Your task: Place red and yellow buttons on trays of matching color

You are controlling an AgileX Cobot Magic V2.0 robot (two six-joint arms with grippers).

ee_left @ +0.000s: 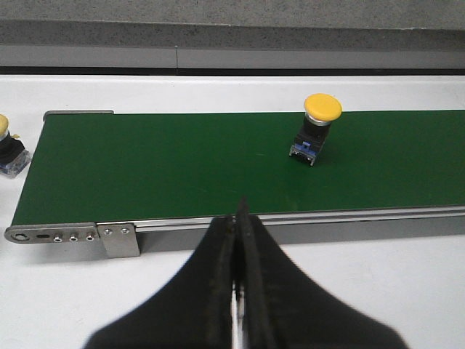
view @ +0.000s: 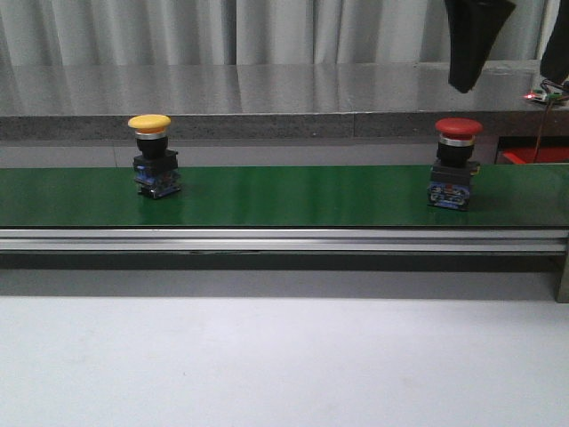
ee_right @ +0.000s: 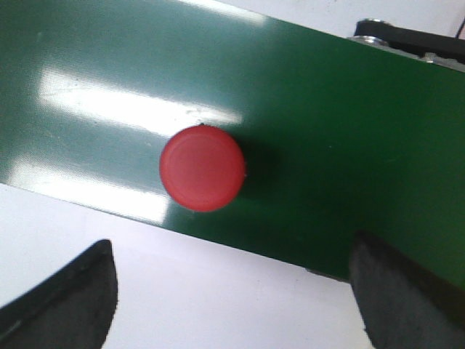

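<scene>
Overhead, right end effector wide above red button, green belt, left end effector closed.

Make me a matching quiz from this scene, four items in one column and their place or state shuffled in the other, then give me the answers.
1. yellow button
2. red button
3. left gripper
4. right gripper

A. open
B. on the belt's right part, front view
C. shut
D. on the belt's left part, front view

Pairs: 1-D, 2-B, 3-C, 4-A
</scene>
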